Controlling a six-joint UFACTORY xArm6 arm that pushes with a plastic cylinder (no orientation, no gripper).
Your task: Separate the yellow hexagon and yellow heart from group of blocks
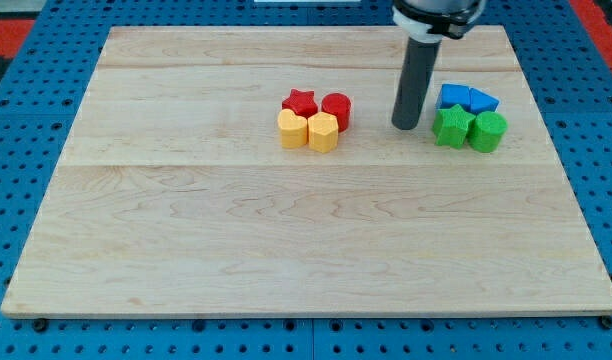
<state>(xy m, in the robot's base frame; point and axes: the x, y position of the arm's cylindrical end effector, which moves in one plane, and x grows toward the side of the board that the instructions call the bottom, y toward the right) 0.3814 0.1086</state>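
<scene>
My tip (405, 126) rests on the wooden board (186, 250) in the bare strip between two clusters, toward the board's top edge and right of its middle. It is a plain rod with no jaws, so there is nothing to open or close, and it touches no block. The yellow pair lies to the view's left of my tip and slightly lower: the yellow hexagon (324, 132) is the nearer, with the yellow heart (292, 129) touching its left side. Both are pale yellow, squat and flat-topped. Pressed against them on the side toward the top edge are the red star (300, 102) above the heart and the red cylinder (336, 108) above the hexagon. The red cylinder sits almost straight left of my tip, so a direct leftward push would likely strike it first. To part the yellows, I judge the tip needs to enter the seam between the rows and drive toward the bottom edge. The blue blocks (466, 98) and green blocks (469, 129) sit just right of my tip.
</scene>
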